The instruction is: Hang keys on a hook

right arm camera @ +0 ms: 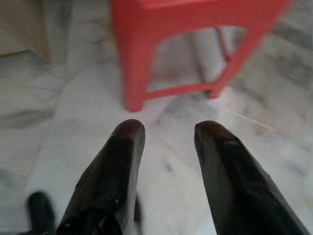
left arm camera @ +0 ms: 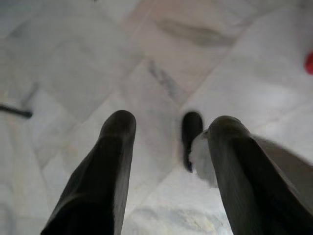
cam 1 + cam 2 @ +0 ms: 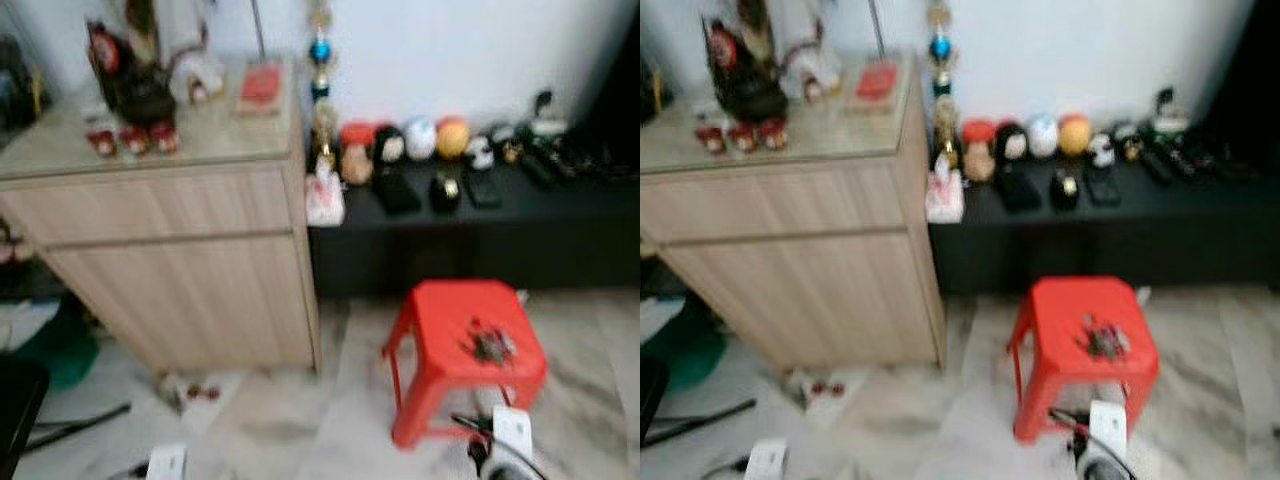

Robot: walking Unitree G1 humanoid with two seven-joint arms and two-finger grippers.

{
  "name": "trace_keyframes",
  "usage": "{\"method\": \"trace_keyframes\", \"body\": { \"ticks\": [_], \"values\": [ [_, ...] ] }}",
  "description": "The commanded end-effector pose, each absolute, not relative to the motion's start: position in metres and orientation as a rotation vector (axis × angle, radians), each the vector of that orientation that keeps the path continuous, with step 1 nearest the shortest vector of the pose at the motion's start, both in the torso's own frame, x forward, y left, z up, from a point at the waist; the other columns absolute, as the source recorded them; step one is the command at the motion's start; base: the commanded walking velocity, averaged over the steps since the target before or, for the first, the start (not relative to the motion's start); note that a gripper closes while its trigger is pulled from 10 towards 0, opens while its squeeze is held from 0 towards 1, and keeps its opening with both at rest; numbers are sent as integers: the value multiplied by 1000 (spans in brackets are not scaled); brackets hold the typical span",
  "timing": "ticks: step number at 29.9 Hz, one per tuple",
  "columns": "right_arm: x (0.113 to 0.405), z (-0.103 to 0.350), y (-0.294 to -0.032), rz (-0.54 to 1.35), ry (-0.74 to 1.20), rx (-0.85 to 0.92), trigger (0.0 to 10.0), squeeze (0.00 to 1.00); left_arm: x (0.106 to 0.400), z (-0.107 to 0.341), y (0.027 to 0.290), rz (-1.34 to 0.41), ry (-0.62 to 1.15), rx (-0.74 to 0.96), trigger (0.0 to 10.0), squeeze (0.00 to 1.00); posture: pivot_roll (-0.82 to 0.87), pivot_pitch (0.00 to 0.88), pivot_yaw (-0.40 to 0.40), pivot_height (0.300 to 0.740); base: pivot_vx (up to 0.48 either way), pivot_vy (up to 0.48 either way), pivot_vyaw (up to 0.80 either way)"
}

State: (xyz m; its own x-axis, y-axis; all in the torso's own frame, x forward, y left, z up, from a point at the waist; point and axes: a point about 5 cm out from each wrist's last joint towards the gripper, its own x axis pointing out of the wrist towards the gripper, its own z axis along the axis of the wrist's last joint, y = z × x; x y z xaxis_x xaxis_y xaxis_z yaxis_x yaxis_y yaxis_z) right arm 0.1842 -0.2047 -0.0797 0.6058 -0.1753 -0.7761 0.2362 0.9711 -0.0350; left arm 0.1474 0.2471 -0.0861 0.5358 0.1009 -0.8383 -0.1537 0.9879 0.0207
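From my left eye, the keys (image 3: 489, 345) lie on the seat of the red stool (image 3: 440, 310), at about 4 o'clock from the middle of the picture. The stool stands on the marble floor (image 3: 290, 410), before a black bench (image 3: 560, 200) crowded with small ornaments; a wooden cabinet (image 3: 180, 260) rises at 9 o'clock. I can make out no hook; everything is blurred.

My right eye shows the same bunch a little nearer the middle, a dark tangle with a glint of metal, well apart from the stool's edges.

Along my left pincer (image 2: 168, 129), the two black fingers stand apart with nothing between them, over bare marble, a sliver of red at 3 o'clock.

Along my right pincer (image 1: 164, 129), the fingers also gape, empty, and the stool's legs stand ahead at 12 o'clock, so this arm is the nearer one.

I judge the keys light, hard and slippery, a loose bunch that will swing and jangle. Lying flat on smooth plastic, they may skate away under a pinch. I would take the ring or the thickest clump from above, leaving the loop free for the hook.
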Motion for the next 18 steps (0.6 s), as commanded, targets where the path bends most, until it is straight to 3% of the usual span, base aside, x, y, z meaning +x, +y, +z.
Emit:
{"method": "trace_keyframes", "body": {
  "ticks": [1,4,9,18],
  "values": [
    [181,-80,-210,-256,889,73,10000,0,148,-86,245,156,989,-73,10000,0,-110,16,24,740,337,0,0],
    [180,-80,-211,-260,894,77,10000,0,148,-86,245,159,988,-77,10000,0,-102,19,19,740,337,0,-144],
    [180,-81,-212,-261,901,69,10000,0,148,-87,245,168,991,-69,10000,0,-89,23,10,740,313,0,-798],
    [181,-80,-210,-258,891,65,10000,0,148,-86,246,203,974,-101,10000,0,-81,17,10,740,0,0,-742]
  ]
}}
